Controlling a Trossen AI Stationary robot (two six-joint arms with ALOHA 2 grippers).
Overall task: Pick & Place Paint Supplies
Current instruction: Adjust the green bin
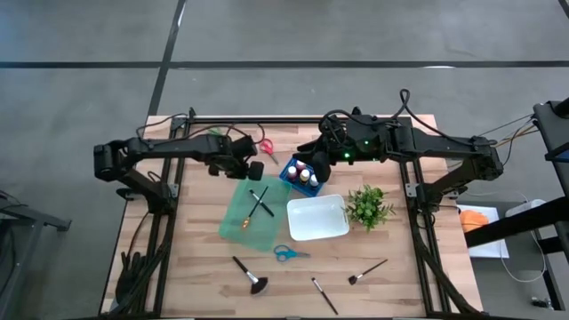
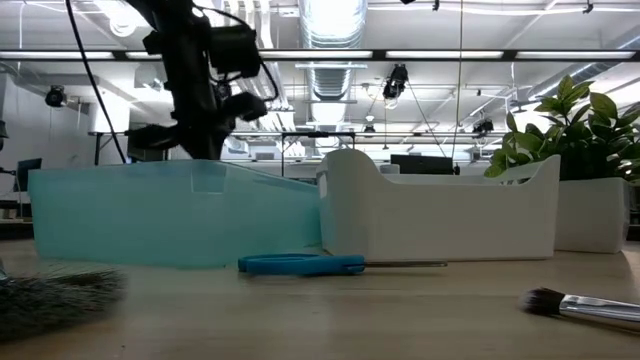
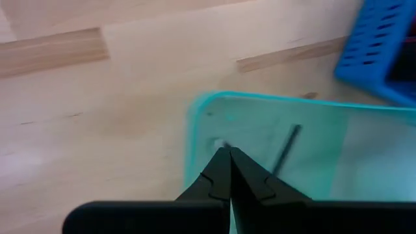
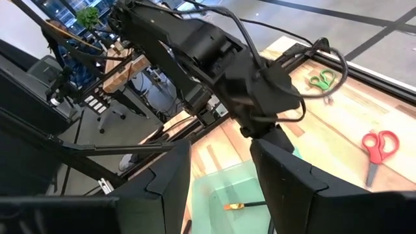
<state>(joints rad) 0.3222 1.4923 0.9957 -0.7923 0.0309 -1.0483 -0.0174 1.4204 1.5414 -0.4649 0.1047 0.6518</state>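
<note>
My left gripper (image 1: 254,171) is shut with nothing between its fingers (image 3: 227,153). It hovers over the far end of the teal tray (image 1: 249,215), where two dark brushes (image 1: 260,203) lie crossed. My right gripper (image 1: 314,169) is open (image 4: 224,188) above the blue basket (image 1: 293,169) that holds the paint bottles (image 1: 303,174). Blue scissors (image 1: 289,253) and three brushes (image 1: 251,276) (image 1: 324,296) (image 1: 366,272) lie flat on the near part of the table. Red scissors (image 1: 265,147) and green scissors (image 4: 320,80) lie near the far edge.
A white tray (image 1: 316,218) sits right of the teal tray, and a small leafy plant (image 1: 367,206) stands right of that. In the low view the blue scissors (image 2: 300,264) lie in front of both trays. The arms' bases and cables flank the table.
</note>
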